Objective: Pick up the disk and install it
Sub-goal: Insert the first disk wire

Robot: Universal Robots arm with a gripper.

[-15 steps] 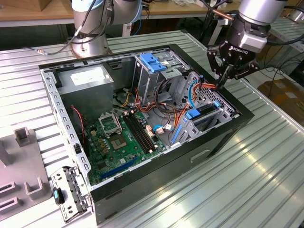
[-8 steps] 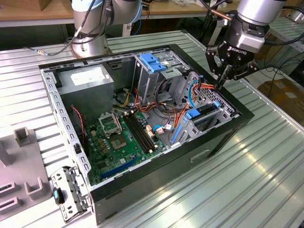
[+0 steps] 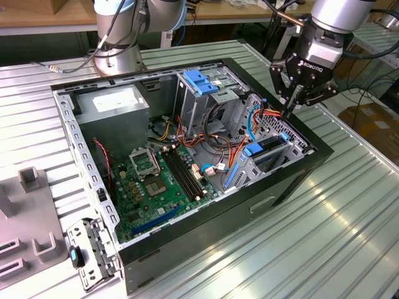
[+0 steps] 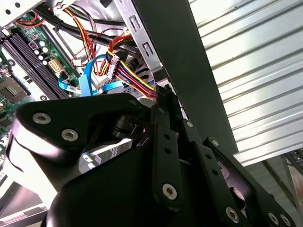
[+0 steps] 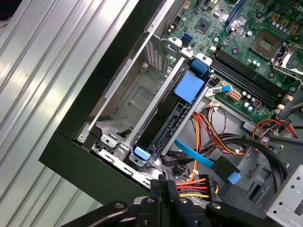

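**Ana:** Gripper (image 5: 162,185) right up at the lens in the first wrist view, black fingers nearly closed with a small gap between them. It hangs over a red, orange and yellow cable bundle (image 5: 199,187).

**Ben:** And the disk?

**Ana:** The disk (image 5: 165,124) is down in its bay inside the computer case (image 3: 218,227). It stands on edge along the case wall at the exterior view's right, close to the corner, blue rails on both sides and a blue tab (image 5: 190,86) on top. It looks seated, not carried.

**Ben:** So picking up is done?

**Ana:** I'd judge so. We're at the tail of the install, with the gripper at the middle of the case's right edge and the case resting on the ribbed tabletop (image 3: 330,249).

**Ben:** What does any further move call for?

**Ana:** Care, I'd say. Wires crowd that edge, and a blue ribbon (image 5: 196,156) runs beside the bay. Nearly closed fingers could snag a lead, so a clean vertical line looks safest. Whether the disk has latched fully, I can't tell.
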